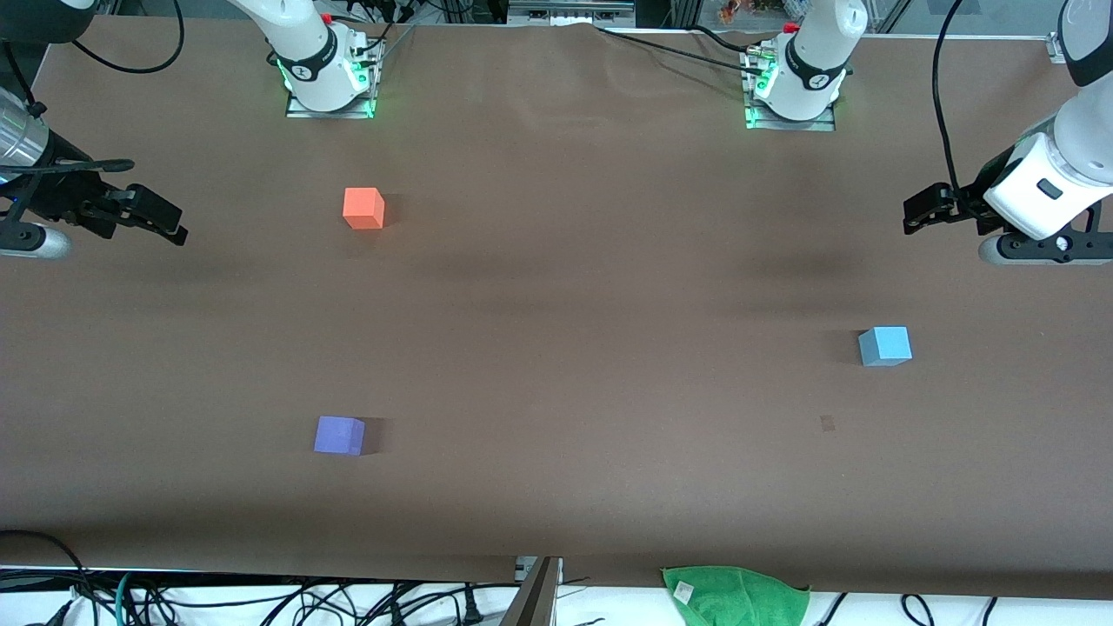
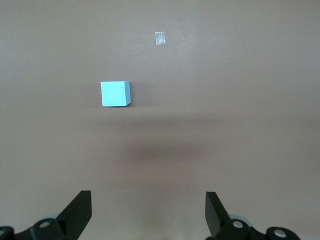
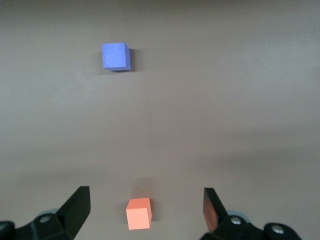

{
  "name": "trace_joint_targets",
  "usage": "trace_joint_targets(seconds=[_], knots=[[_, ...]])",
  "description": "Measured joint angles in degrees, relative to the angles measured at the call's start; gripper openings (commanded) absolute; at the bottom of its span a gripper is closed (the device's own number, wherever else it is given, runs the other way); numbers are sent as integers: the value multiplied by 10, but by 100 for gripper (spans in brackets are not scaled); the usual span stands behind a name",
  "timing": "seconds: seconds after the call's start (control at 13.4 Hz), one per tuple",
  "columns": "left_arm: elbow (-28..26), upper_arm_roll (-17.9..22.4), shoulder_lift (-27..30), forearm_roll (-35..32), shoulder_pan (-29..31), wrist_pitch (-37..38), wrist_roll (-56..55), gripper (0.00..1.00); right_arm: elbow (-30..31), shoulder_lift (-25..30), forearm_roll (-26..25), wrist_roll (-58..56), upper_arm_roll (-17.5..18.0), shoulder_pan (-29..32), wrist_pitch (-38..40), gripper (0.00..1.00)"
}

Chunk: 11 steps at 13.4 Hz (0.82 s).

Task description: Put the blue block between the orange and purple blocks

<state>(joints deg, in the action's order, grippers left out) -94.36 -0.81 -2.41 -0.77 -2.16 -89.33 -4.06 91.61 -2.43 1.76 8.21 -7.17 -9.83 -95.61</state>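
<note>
On the matte brown table (image 1: 556,287), three smooth, sharp-edged cubes sit well apart. The blue block (image 1: 885,346) lies toward the left arm's end, with a small pale scrap of tape (image 1: 827,423) near it, closer to the front camera's edge. The orange block (image 1: 363,209) and the purple block (image 1: 339,435) lie toward the right arm's end, the purple one nearer the front camera. A crumpled green cloth (image 1: 737,595) hangs at the table's front edge. The left gripper (image 2: 148,212) hovers over the table's end near the blue block, fingers spread wide and empty. The right gripper (image 3: 145,210) hangs over the other end, likewise agape, holding nothing.
</note>
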Motion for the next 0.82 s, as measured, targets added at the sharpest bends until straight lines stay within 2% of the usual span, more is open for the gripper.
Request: trace_joint_targets(seconds=[0.82], knots=[[5,0,-4,0,0,2,0,100,0,0,3,-9,3,0,-1,100]])
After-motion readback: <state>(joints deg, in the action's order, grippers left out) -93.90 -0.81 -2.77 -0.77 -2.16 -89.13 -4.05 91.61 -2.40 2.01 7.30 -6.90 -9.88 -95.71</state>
